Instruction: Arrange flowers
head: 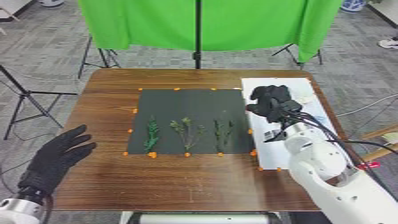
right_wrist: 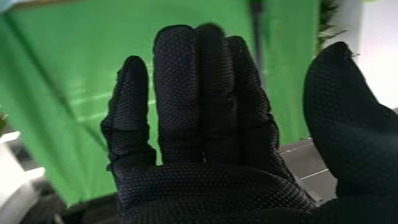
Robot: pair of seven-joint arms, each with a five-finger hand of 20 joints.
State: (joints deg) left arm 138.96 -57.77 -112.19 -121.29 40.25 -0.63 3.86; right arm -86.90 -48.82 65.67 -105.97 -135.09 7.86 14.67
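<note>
A dark tripod (head: 25, 95) stands on the floor at 10 o'clock from the table (head: 178, 185). The left hand (head: 51, 159) is at the table's side, towards 8 o'clock, its fingers open and loosely spread. In from it lies a dark mat (head: 182, 102) with orange dots around its border and 3 green sprigs on its near half, tips towards 12 o'clock. The left sprig (head: 152, 134), narrow and dense, lies at 7 o'clock on the mat; the middle sprig (head: 187, 133), branching with paler tips, at 6 o'clock; the right sprig (head: 222, 134), with thin stems, at 5 o'clock. A green cloth (head: 142, 25) hangs beyond the table at 12 o'clock. To the mat's 3 o'clock lies a white board (head: 275, 157). The right hand (head: 274, 97) is above it towards 11 o'clock; in the right wrist view its fingers (right_wrist: 178, 90) are straight, the thumb (right_wrist: 342, 100) held well apart.
</note>
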